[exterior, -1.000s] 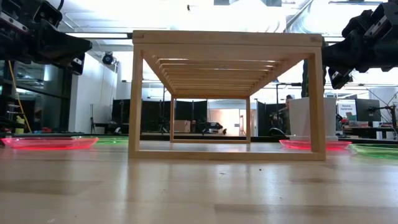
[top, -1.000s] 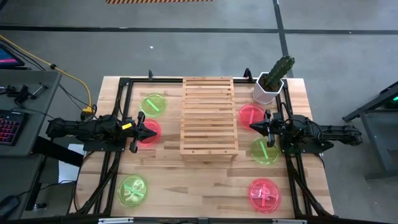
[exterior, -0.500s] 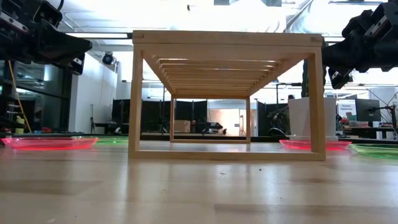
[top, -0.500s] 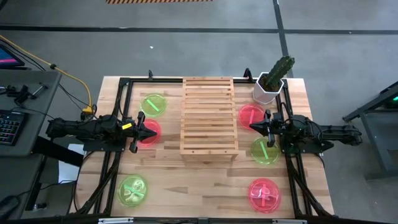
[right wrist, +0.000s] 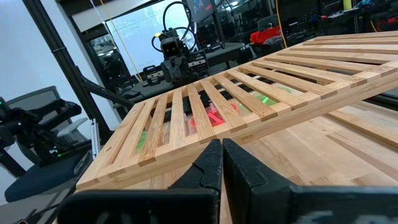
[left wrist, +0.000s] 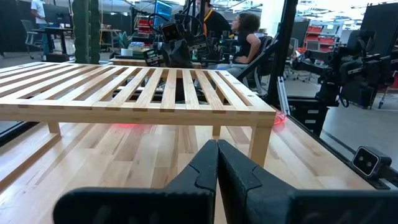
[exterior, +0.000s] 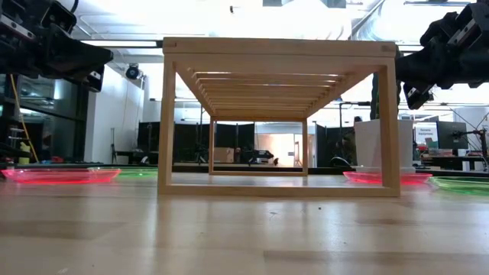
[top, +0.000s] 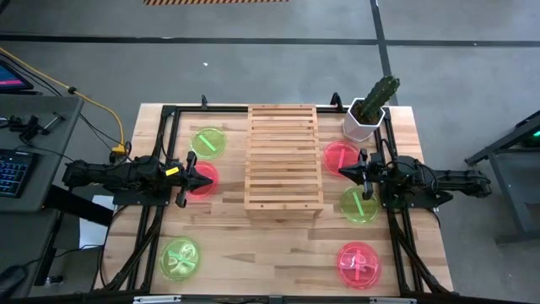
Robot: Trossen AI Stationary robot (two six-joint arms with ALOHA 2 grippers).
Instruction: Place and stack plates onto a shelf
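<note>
Pretty clearly a robotics lab or open workshop floor, not anybody's home: the pale butcher-block wooden table (top: 228, 245) sits on a bare grey concrete floor (top: 253, 67) with a black metal frame (top: 169, 114) bolted on to carry the arms. Off to one side there's a grey desk (top: 38, 127) with a backlit keyboard (top: 13, 173) and a yellow cable (top: 93, 101) trailing past its far corner. Looking across the room you can see high ceilings with exposed silver ducting (exterior: 374, 27), more dark robot rigs (left wrist: 351, 68), and people sitting at cluttered workstations (left wrist: 242, 34) in the background.
</note>
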